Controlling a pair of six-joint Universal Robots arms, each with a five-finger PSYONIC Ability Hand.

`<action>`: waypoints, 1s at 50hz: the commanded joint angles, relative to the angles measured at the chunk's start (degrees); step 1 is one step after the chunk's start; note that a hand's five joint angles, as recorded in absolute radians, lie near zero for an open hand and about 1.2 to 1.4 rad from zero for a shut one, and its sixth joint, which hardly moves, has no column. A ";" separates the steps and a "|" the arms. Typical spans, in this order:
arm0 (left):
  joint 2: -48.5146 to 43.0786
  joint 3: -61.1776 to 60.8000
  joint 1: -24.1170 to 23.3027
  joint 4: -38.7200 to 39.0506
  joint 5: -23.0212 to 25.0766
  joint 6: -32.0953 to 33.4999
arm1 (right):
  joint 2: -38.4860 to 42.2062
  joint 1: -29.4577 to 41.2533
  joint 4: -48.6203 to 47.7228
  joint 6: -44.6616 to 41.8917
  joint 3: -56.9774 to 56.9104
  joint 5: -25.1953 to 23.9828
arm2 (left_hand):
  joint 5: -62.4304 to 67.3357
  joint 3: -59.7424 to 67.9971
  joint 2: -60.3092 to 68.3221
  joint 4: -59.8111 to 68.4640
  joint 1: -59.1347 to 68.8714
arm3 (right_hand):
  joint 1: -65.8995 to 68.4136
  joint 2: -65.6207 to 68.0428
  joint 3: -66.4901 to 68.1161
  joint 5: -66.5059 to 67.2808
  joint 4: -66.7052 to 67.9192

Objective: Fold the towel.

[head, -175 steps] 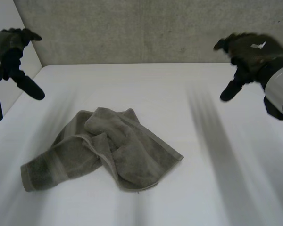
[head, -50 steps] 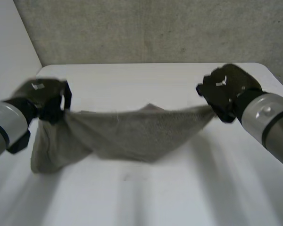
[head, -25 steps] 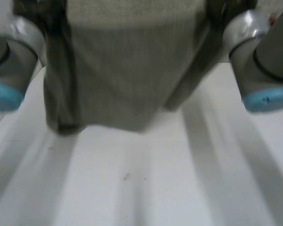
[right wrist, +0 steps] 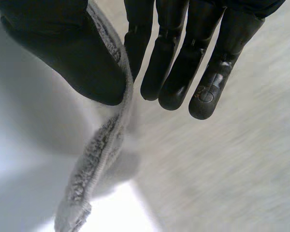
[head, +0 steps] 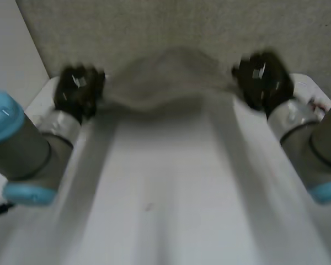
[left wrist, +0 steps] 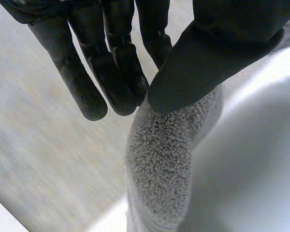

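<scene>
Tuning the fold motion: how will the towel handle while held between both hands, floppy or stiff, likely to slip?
Probably floppy: the towel bows unevenly between the left hand and right hand instead of spanning flat. Slip seems unlikely: its looped pile looks grippy where each hand pinches it. Likely light, since edge pinches alone carry it.

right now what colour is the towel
The towel is plain grey terry, with no pattern; it shows best in the left wrist view.
</scene>
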 commanded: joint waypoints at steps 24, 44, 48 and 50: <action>-7.54 -5.47 0.77 -10.87 0.44 1.78 | -6.33 -3.09 14.82 3.18 13.57 -2.49 | -40.22 -40.45 -40.52 -40.54 -38.73 | 24.23 12.59 12.20 13.46 11.57; -8.50 -4.94 1.56 -11.04 0.61 -10.52 | -8.89 -3.09 18.25 10.04 12.07 -2.40 | -39.22 -39.46 -39.53 -39.54 -37.73 | 24.23 12.59 12.20 13.46 11.57; -10.60 -3.19 1.38 -11.13 0.52 -11.05 | -10.81 -3.18 18.25 11.44 11.55 -2.31 | -38.22 -38.46 -38.53 -38.54 -36.73 | 24.23 12.59 12.20 13.46 11.57; -11.31 -2.57 1.38 -11.13 0.52 -11.05 | -11.34 -3.18 18.25 11.80 11.20 -2.22 | -37.38 -37.62 -37.69 -37.70 -35.89 | 24.23 12.59 12.20 13.46 11.57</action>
